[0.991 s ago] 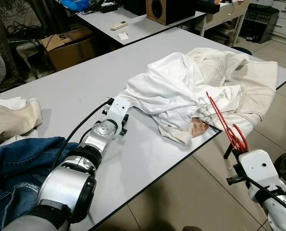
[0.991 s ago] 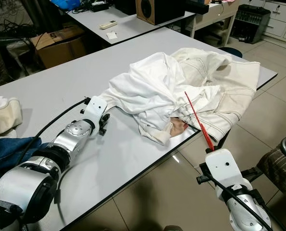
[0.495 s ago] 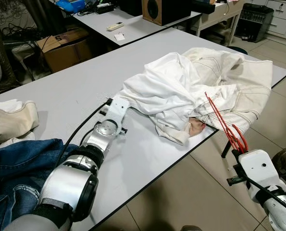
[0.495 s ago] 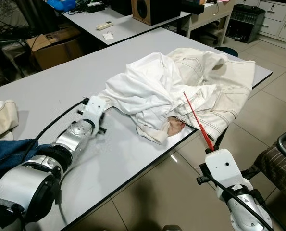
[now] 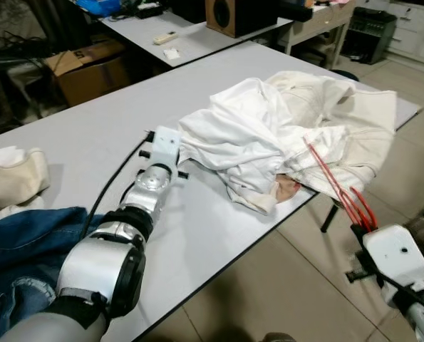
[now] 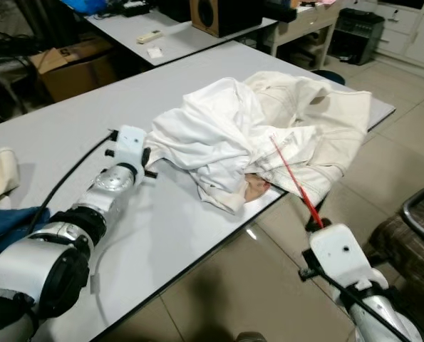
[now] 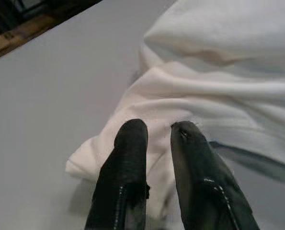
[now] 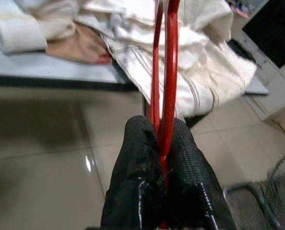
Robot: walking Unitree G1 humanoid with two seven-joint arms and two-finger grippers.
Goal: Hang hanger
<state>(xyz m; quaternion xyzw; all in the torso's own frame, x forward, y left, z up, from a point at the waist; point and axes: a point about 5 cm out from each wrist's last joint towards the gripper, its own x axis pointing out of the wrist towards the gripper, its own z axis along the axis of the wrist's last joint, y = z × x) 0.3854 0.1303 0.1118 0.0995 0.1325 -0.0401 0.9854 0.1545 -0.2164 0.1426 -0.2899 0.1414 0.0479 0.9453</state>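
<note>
Grey table (image 5: 76, 135), head views: white garments (image 5: 269, 128) heaped at its floor-side edge, open tabletop beside them. Left wrist view: left gripper (image 7: 154, 132), fingers slightly parted, holding the cloth's hem. Right wrist view: right gripper (image 8: 162, 143) off the table edge above tiled floor (image 8: 46, 182), clamping the red hanger (image 8: 164, 72), which reaches onto the garments.

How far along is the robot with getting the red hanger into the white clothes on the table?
Done: the right gripper is shut on the thin red wire hanger, its far end at the pile. In hand: the left gripper, fingers slightly apart, holds the edge of the crumpled white garment. Left: the garment lies heaped on the grey table, not on the hanger.
</note>
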